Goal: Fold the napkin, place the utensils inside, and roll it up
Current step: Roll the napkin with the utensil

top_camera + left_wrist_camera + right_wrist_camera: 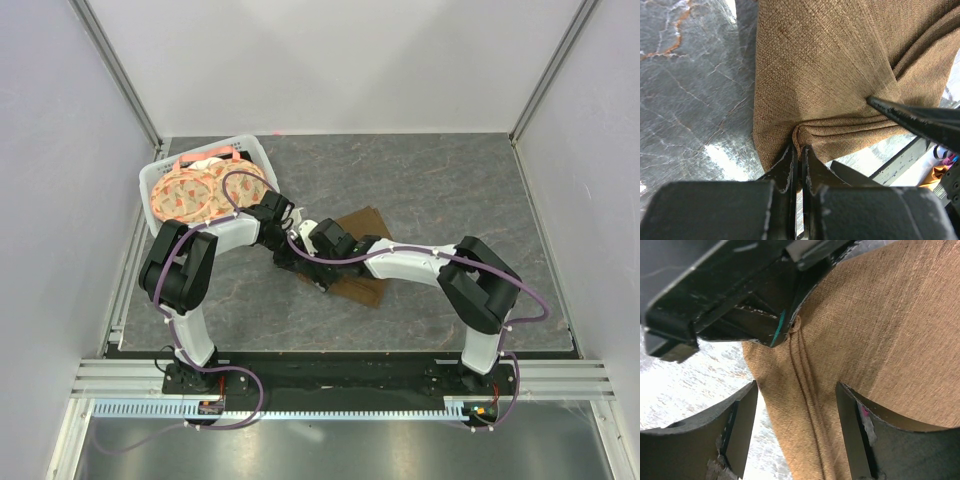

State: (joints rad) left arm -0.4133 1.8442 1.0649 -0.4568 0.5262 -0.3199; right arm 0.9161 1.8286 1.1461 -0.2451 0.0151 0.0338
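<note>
The brown napkin lay creased near the middle of the grey bench. The left end effector was clamped tight on a bunched fold at its edge. The right end effector stood wide, straddling the cloth's ridge without gripping it.

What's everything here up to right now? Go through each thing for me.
Napkin: folded, creased into pleats where it is pinched.
Utensil: not in sight.
Left tool: shut, pinching the folded edge of the cloth.
Right tool: open, one finger on either side of the cloth.
Patterned bag: lying in the basket.
Basket: on the table's far left, holding the patterned bag.
</note>
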